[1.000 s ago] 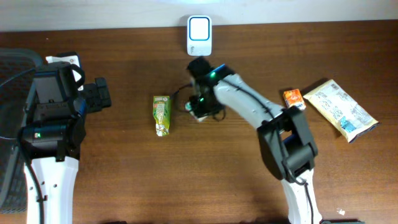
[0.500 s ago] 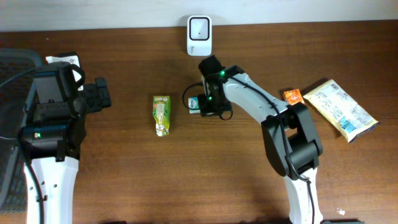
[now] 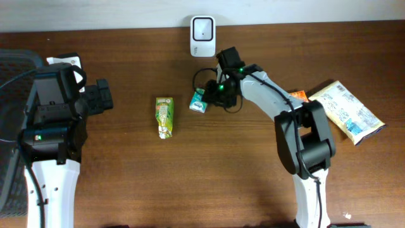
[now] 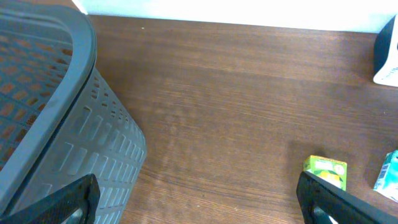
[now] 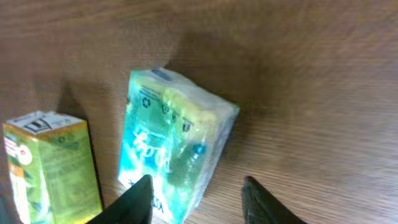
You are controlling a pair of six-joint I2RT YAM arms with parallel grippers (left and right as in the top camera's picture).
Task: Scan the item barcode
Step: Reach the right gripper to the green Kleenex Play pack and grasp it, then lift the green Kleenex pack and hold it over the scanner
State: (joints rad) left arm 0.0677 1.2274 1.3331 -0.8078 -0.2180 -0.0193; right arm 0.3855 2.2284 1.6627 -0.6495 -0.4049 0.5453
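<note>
A small teal carton point(image 3: 199, 101) lies on the wooden table in front of the white barcode scanner point(image 3: 202, 28). My right gripper point(image 3: 214, 97) sits just to its right, closing. In the right wrist view the teal carton point(image 5: 171, 152) lies flat, its near end reaching between the spread fingers point(image 5: 138, 199) of that gripper point(image 5: 199, 202), which do not clamp it. A green carton point(image 3: 164, 116) lies further left, and it shows beside the teal one as the green carton point(image 5: 53, 165). My left gripper point(image 3: 101, 96) hangs wide open and empty at the far left.
A grey mesh basket point(image 4: 56, 112) stands at the left edge. An orange packet point(image 3: 297, 96) and a pale snack bag point(image 3: 346, 111) lie at the right. The left wrist view catches the green carton point(image 4: 326, 171) and a corner of the scanner point(image 4: 388, 56).
My right gripper moved a little back by the teal carton and is now closing. The left arm has not moved.
</note>
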